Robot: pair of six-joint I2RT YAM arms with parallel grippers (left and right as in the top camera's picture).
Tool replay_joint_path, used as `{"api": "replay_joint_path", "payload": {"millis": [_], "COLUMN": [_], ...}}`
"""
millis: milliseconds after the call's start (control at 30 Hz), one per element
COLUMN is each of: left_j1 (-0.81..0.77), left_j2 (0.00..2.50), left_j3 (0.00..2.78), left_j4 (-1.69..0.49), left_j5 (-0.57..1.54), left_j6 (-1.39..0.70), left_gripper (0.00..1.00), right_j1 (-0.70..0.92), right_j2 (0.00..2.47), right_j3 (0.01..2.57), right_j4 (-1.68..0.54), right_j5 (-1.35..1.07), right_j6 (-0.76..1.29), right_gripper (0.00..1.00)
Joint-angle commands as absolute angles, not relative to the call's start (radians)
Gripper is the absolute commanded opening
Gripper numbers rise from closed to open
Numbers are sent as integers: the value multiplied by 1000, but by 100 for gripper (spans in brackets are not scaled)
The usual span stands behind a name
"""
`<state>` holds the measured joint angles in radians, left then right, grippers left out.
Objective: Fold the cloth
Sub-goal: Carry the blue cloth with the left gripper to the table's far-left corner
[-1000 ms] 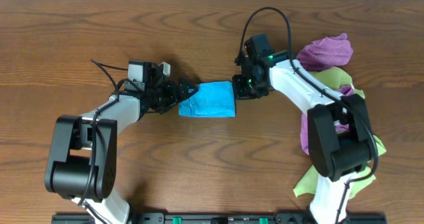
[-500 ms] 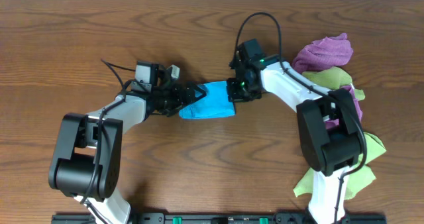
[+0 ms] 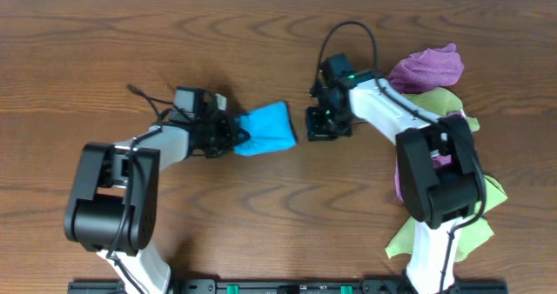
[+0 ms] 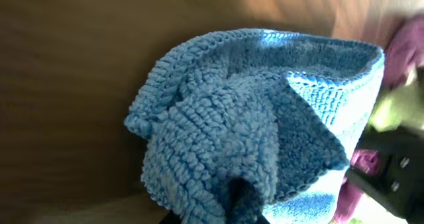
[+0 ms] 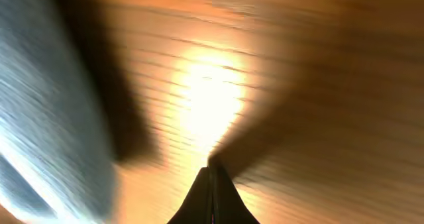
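We pinch the cloth (image 3: 268, 127), bunched and not yet neatly folded, in our left gripper (image 3: 236, 137); our right gripper (image 5: 212, 176) is closed and empty.

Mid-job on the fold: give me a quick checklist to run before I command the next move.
1. Left claw shut on the cloth: ok, it pinches a bunch of the cloth's edge.
2. Right claw off the cloth: ok, it is shut over bare table, with a gap between it and the cloth.
3. Cloth lying flat and neat: not ok, it is rumpled and bunched.
4. Cloth separate from the purple cloths and green cloths: ok.
5. Free corner for the right claw to take: ok, two corners show at the cloth's end nearest it.
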<state>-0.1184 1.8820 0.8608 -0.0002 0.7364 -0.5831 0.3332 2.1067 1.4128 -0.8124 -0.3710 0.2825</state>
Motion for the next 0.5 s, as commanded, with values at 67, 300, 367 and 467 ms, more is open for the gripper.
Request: {"api": "replay_joint_path", "payload": {"millis": [67,300,367,467], "left_j1": [86,348,401,451], "left_j2": [1876,1829,1829,1829], "left_j3": [961,1107,1111,1111], "left_j4": [17,112,178,212], "left_j5": [815,831,817,744], "left_j6": [-664,-905,-1023,-1128], "left_gripper": [6,6,6,6], "right_j1": [247,230,234,242], "right_j2": [2031,1908,1887,1867], "right_j3": [1413,1413,1413,1413], "right_j4": [-854,-867,-867,-868], "right_j5": [-341,-341,-341,-341], "right_j6": [226,200,201,201], "right_gripper": [1,2,2,2]}}
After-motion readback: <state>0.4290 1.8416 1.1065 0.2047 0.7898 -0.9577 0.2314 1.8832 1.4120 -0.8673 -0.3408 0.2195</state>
